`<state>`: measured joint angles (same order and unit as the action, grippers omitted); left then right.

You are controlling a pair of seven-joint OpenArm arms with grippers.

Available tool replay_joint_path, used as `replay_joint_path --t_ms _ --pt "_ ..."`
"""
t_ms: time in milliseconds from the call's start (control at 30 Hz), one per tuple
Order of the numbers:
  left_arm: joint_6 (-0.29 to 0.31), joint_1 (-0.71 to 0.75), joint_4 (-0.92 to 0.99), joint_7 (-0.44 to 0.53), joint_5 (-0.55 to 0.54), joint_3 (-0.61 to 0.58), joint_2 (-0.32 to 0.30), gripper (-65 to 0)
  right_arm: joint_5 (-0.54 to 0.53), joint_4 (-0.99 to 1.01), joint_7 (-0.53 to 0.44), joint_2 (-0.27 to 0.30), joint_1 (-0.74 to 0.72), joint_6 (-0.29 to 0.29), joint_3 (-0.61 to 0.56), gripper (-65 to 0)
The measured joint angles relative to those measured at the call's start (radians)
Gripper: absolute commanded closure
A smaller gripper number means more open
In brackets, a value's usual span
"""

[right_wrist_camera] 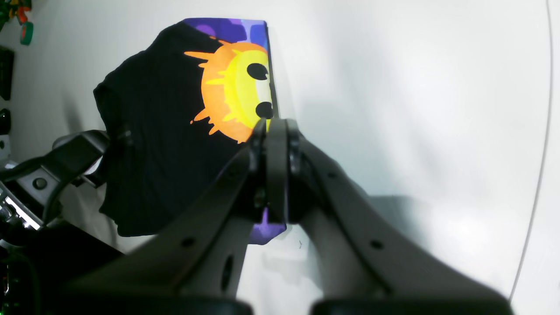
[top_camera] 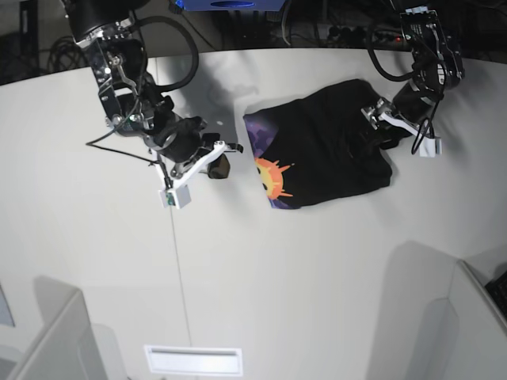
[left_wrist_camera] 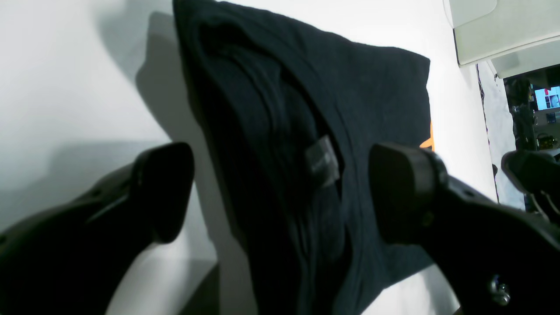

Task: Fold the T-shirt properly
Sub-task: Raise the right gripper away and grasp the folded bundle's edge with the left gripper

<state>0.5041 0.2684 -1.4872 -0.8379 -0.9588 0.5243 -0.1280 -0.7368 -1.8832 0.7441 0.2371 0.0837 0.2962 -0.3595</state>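
Observation:
The black T-shirt [top_camera: 333,150] lies folded into a rough rectangle on the white table [top_camera: 277,261]. Its orange sun print on purple [top_camera: 272,177] shows along the left edge. In the right wrist view the T-shirt [right_wrist_camera: 153,131] and its print [right_wrist_camera: 232,96] lie just beyond my right gripper [right_wrist_camera: 271,127], which is shut and empty. In the base view the right gripper [top_camera: 219,163] sits a little left of the shirt, apart from it. My left gripper [left_wrist_camera: 280,188] is open, its fingers on either side of the shirt's bunched edge [left_wrist_camera: 358,87], near a small label [left_wrist_camera: 321,159]. In the base view the left gripper [top_camera: 379,127] is at the shirt's right end.
Grey partitions stand at the front left [top_camera: 47,340] and front right [top_camera: 475,317] of the table. A white slot plate [top_camera: 192,360] lies at the front edge. Cables [top_camera: 333,32] run behind the table. A pale box [left_wrist_camera: 494,30] shows at the top right of the left wrist view.

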Motion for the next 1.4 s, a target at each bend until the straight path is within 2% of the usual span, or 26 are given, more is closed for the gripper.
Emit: replay_joint_path --t_ms 133,733,800,933,1000,1300,1400 --pt "0.008 -0.012 0.024 0.011 -0.013 -0.048 -0.006 -60.9 0.000 0.000 -0.001 0.000 -0.006 0.000 0.000 0.0" --pt "0.019 -0.011 0.048 0.024 -0.030 -0.048 -0.003 -60.4 0.000 0.004 -0.004 0.000 -0.001 0.000 0.001 0.0" --pt "0.019 -0.010 0.048 0.027 -0.030 -0.048 -0.003 -55.1 0.000 0.004 -0.008 0.000 0.008 0.000 0.003 0.0" --pt "0.011 -0.007 0.052 0.016 -0.012 -0.048 -0.003 -37.0 0.000 0.005 -0.005 0.000 0.023 0.000 0.003 0.0" --pt "0.006 -0.004 0.054 0.010 -0.009 -0.048 -0.002 -29.9 0.000 0.005 -0.009 0.000 0.023 0.000 0.003 0.0" --pt "-0.004 -0.002 0.058 -0.002 0.008 -0.048 -0.002 -0.3 0.000 0.005 -0.008 0.000 0.026 0.000 0.003 0.0" --pt "-0.004 -0.002 0.058 -0.003 0.008 -0.050 -0.002 0.0 0.000 0.005 -0.008 0.000 0.031 0.000 0.003 0.0"
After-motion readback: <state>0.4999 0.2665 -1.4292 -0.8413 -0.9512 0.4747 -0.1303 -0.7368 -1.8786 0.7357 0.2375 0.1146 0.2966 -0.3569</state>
